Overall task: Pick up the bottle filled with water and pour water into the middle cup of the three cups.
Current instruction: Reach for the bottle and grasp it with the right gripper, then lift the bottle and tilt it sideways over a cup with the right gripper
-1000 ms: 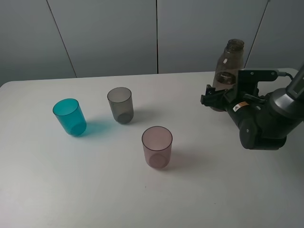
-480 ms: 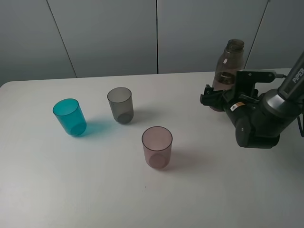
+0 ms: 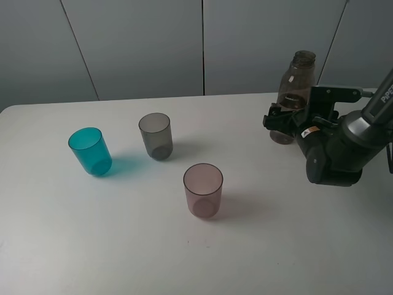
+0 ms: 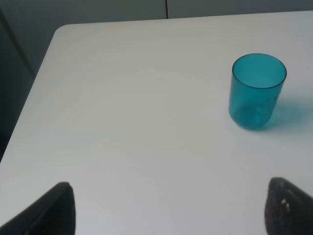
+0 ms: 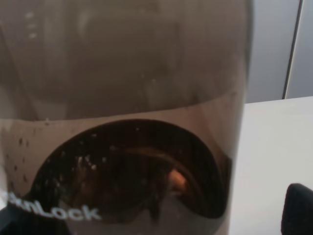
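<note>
Legend: the bottle [image 3: 295, 92] is shown upright near the table's [image 3: 110, 239] far right edge, flanked by the right gripper's [image 3: 284, 124] parted fingers. The left gripper [image 4: 173, 213] is held spread. Open tabletop is seen between bottle and middle cup [image 3: 155, 136].

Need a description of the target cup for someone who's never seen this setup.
On the white table, look left of the tall bottle. The middle cup is the tumbler standing farthest back toward the wall. It is smoky grey; the teal cup on its left and the pinkish cup nearer the front are not.
</note>
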